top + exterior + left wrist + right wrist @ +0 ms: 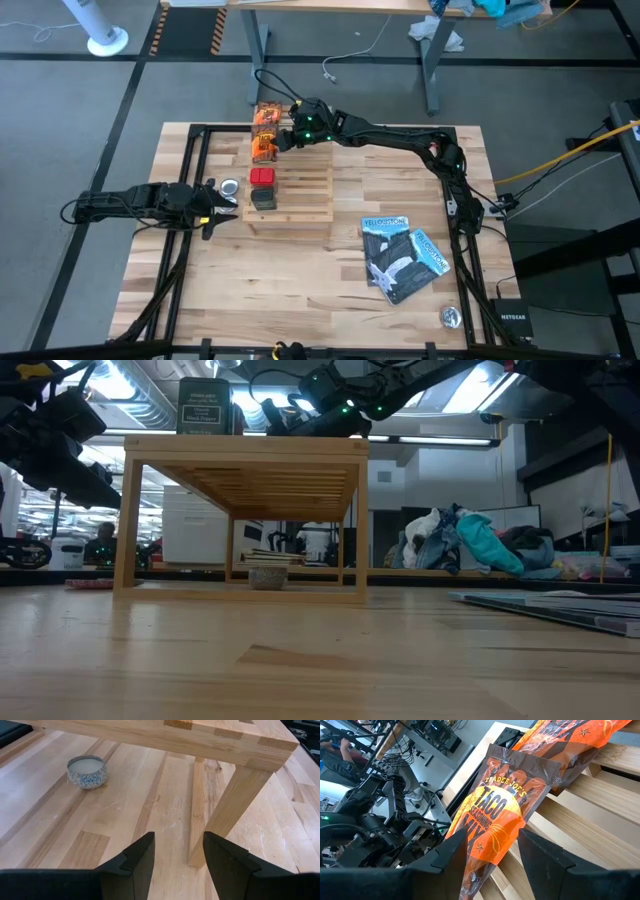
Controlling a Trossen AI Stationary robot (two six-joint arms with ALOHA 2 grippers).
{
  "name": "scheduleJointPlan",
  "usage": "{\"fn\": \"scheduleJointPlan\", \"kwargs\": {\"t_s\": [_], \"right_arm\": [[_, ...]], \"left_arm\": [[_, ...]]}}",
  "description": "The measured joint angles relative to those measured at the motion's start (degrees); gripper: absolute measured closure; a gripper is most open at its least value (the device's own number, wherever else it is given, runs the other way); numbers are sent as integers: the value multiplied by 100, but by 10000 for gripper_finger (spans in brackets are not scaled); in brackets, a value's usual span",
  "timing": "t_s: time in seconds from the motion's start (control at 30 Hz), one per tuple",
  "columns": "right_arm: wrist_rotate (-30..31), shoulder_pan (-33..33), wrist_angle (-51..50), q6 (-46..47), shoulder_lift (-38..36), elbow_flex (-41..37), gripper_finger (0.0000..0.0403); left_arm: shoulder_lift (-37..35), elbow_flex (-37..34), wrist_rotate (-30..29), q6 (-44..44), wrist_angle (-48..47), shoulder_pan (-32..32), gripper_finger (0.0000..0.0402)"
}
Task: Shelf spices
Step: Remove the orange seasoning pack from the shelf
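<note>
Right gripper (286, 140) at the shelf's (310, 190) far left, fingers apart around an orange packet (495, 815), grip unclear. Left gripper (225, 208) left of the shelf near a tin (230, 187), fingers parted, holding nothing.

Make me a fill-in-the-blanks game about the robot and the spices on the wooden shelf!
1. The right gripper has its fingers around an orange packet labelled ____ seasoning mix.
2. On the shelf, the red box sits right next to a dark ____ box.
3. The small round tin beside the shelf stands on the ____.
4. The left gripper is open and holds ____.

Missing words: taco; grey; table; nothing
</note>
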Motion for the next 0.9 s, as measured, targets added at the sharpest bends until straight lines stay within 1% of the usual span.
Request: {"fn": "scheduleJointPlan", "kwargs": {"t_s": [0.07, 0.2, 0.3, 0.37, 0.47, 0.57, 0.73, 0.83, 0.9], "right_arm": [[0, 0, 0, -1, 0, 0, 221], [0, 0, 0, -3, 0, 2, 221], [-1, 0, 0, -3, 0, 2, 221], [0, 0, 1, -5, 0, 2, 221], [-2, 0, 1, -3, 0, 2, 221], [-2, 0, 2, -3, 0, 2, 221], [-2, 0, 2, -3, 0, 2, 221], [-2, 0, 2, -3, 0, 2, 221], [-2, 0, 1, -3, -2, 4, 221]], "left_arm": [[1, 0, -12, -109, 74, 0, 240], [1, 0, -66, -816, 696, 0, 240], [0, -35, -532, -662, 1529, 0, 240], [-1, -107, -904, -344, 2168, 0, 240], [-1, -125, -1440, 89, 2673, 2, 240], [-1, -114, -1904, 251, 2622, 7, 240], [-1, -107, -2771, 159, 2603, 161, 240], [-1, -80, -2812, -149, 2633, 464, 240], [-1, -55, -2687, -431, 2635, 695, 240]]}}
